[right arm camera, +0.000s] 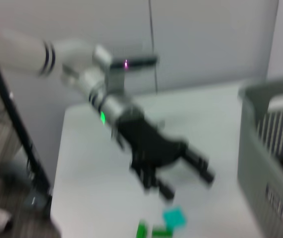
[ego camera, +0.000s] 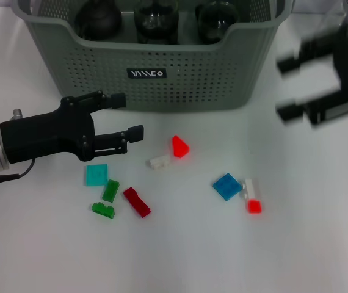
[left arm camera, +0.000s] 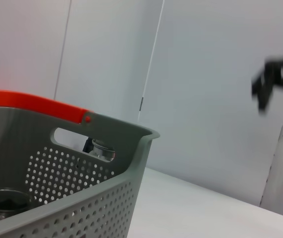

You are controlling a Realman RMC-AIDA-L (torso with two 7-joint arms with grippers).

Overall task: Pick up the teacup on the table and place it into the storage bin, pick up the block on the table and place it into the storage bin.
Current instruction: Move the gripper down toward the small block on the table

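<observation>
The grey-green storage bin stands at the table's far edge, and dark glassy cup shapes sit inside it. No teacup shows on the table. Loose blocks lie in front of the bin: a red wedge, a white one, a teal one, two green ones, a dark red one and a blue one. My left gripper hovers open and empty just left of the red wedge, above the teal block. My right gripper is open, empty and blurred beside the bin's right end.
A white block and a small red block lie at the right of the cluster. The left wrist view looks along the bin's rim, which carries an orange-red strip. The right wrist view shows my left gripper above the teal block.
</observation>
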